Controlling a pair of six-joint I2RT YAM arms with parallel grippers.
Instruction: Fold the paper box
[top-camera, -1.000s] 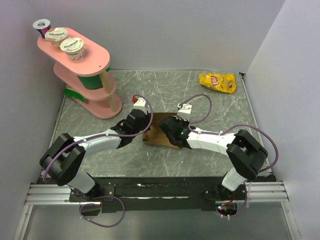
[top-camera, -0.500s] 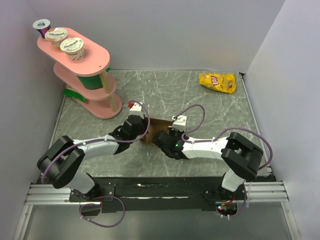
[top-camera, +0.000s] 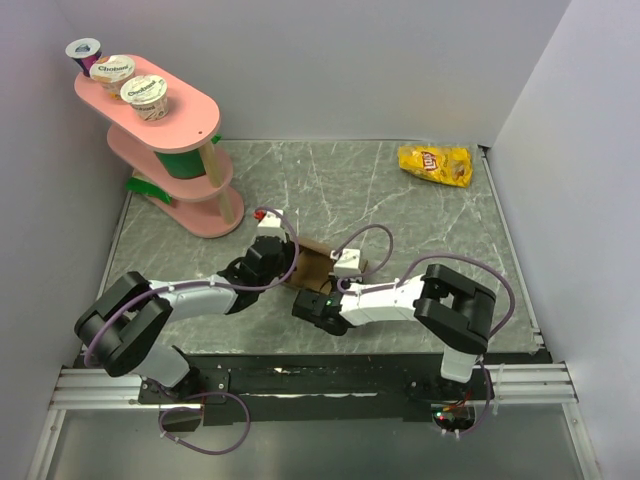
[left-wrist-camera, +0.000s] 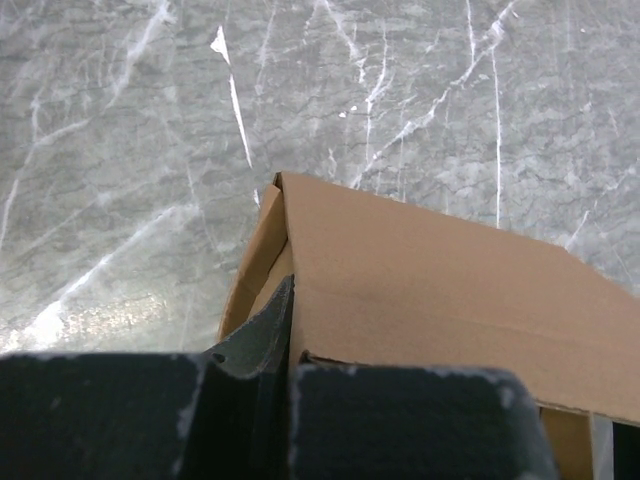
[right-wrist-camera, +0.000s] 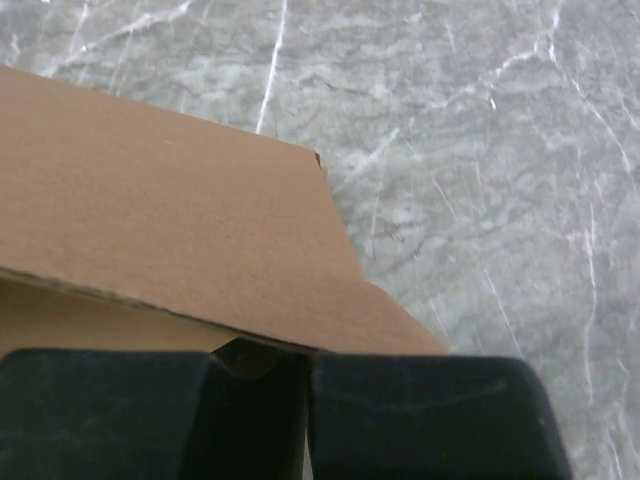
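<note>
Top external view: the half-formed box (top-camera: 315, 258) sits mid-surface (top-camera: 400, 210), with the left end effector (top-camera: 283, 268) against its left end and the right end effector (top-camera: 312, 300) at its near side. Left wrist view: the fingers (left-wrist-camera: 120, 420) are together, seemingly clamped on a box wall, so a hard pull could tear or crease it. Right wrist view: the fingers (right-wrist-camera: 430, 420) are together under a panel edge, whether pinching it I cannot tell; that panel may slip off and spring flat
</note>
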